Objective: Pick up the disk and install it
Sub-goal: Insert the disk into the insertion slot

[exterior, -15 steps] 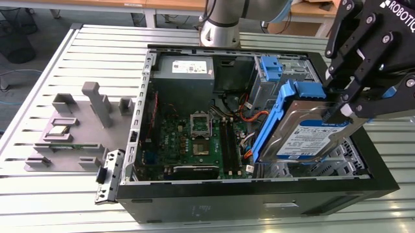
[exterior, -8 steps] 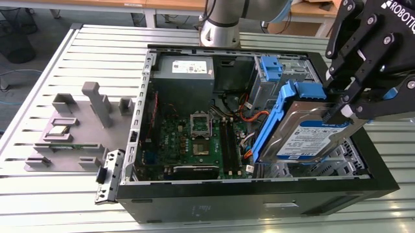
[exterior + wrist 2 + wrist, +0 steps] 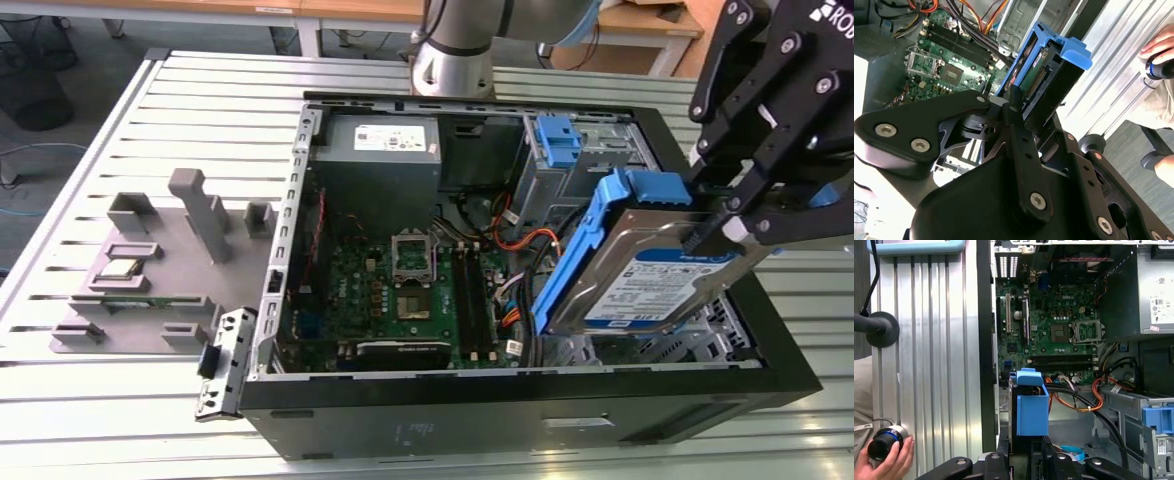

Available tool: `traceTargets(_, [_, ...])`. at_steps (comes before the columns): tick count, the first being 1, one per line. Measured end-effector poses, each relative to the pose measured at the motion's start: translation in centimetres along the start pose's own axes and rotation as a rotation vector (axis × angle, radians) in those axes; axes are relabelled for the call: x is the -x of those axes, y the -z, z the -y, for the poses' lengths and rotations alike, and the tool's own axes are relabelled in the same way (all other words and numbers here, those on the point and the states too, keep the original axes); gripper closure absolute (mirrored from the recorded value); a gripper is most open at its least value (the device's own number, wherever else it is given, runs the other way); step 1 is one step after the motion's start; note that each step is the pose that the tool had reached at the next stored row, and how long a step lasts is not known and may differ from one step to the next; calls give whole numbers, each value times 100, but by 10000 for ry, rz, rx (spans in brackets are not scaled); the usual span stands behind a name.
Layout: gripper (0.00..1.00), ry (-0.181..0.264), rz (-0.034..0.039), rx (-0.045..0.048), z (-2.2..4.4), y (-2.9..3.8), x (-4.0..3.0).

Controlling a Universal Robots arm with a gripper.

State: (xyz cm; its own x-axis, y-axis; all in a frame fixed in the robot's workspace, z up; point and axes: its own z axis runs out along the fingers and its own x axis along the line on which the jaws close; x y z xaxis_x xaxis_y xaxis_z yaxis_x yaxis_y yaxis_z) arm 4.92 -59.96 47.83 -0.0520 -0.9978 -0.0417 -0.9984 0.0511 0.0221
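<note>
Gripper (image 3: 711, 234) pinches the disk (image 3: 643, 285), tilted over the case (image 3: 534, 400) at the exterior view's right. Judged rigid, weighty, shock-sensitive; hold the metal body, not the blue tabs (image 3: 654, 188).

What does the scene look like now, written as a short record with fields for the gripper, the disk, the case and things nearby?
gripper: gripper shut on the disk
disk: held tilted over the open case, toward the exterior view's right; not yet seated
case: computer case lies open on the table, motherboard exposed
drive cage: blue bracket fixed on it, apart from the disk
nearby: grey fixture on the exterior view's left; a person's hand beside the case
</note>
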Motion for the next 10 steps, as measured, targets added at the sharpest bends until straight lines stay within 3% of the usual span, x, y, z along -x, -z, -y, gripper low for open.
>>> traceTargets(6, [65,0,-1,0,84,-9,52])
traceTargets(10, [65,0,0,0,186,-19,92])
